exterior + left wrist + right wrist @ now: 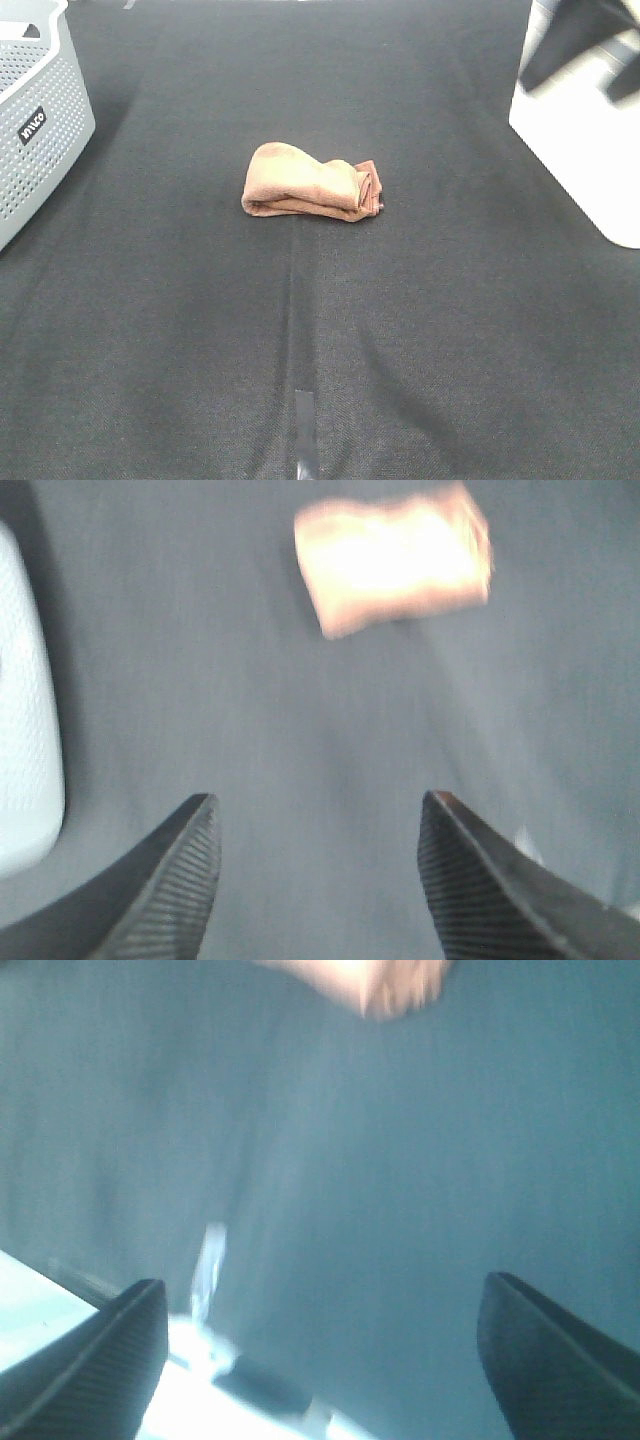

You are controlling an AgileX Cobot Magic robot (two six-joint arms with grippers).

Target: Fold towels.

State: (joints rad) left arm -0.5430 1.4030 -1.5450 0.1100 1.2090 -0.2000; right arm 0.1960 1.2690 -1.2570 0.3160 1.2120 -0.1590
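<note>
The towel [312, 182] sits bunched in a soft lump mid-surface [320, 330], well right of the basket [40, 120]. Looks light and floppy, so I'd pinch a hemmed corner. Left end effector [318, 870] and right end effector [322, 1350] both gape open, holding nothing

Left pincer [318, 825] agape, empty; right pincer [325, 1310] wider, empty.

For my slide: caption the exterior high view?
Folded reddish-brown towel lies bunched on the dark table cloth, white basket at left.
</note>
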